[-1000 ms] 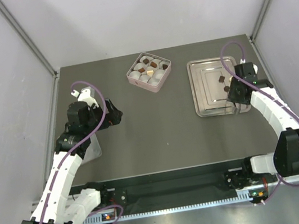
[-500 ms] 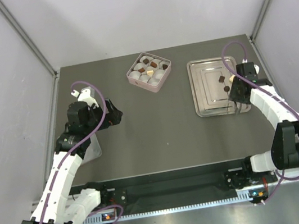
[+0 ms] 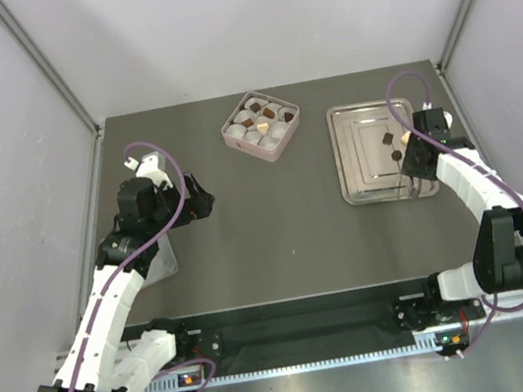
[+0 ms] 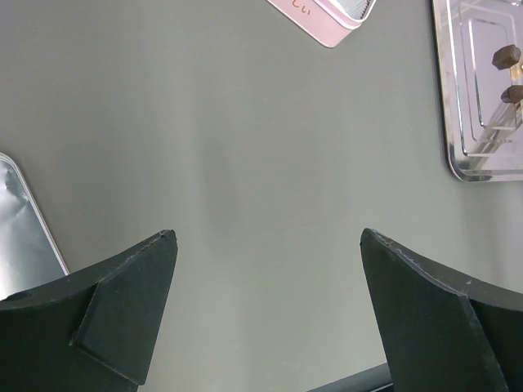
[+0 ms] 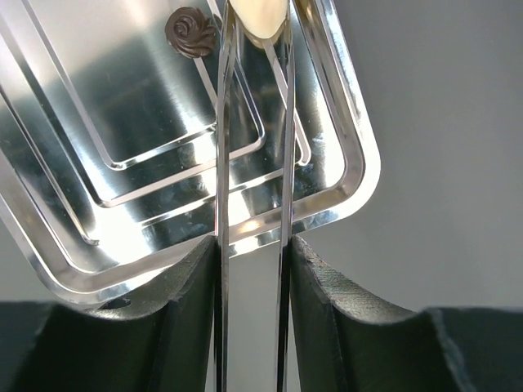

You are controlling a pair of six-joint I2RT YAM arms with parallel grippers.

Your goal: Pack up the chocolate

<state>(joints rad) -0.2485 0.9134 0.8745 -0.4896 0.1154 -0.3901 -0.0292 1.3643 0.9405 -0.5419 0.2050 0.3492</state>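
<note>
Several chocolate pieces sit in white paper cups in the pink box (image 3: 261, 126) at the back middle. Two dark chocolate pieces (image 3: 390, 140) lie on the steel tray (image 3: 358, 176); one swirl-topped piece (image 5: 190, 33) shows in the right wrist view. My right gripper (image 3: 416, 160) (image 5: 253, 245) is shut on metal tongs (image 5: 222, 163). The tong tips pinch a cream chocolate (image 5: 257, 15) over the tray's right side. My left gripper (image 3: 205, 203) (image 4: 270, 237) hangs open over bare table, holding nothing.
A flat silvery lid (image 3: 161, 262) (image 4: 24, 229) lies under the left arm near the table's left side. The pink box corner (image 4: 327, 20) and the tray (image 4: 458, 159) show far ahead in the left wrist view. Grey walls enclose the table.
My right gripper has squeezed the tongs slightly tighter and shifted a little toward the back over the tray. The left arm has not moved.
</note>
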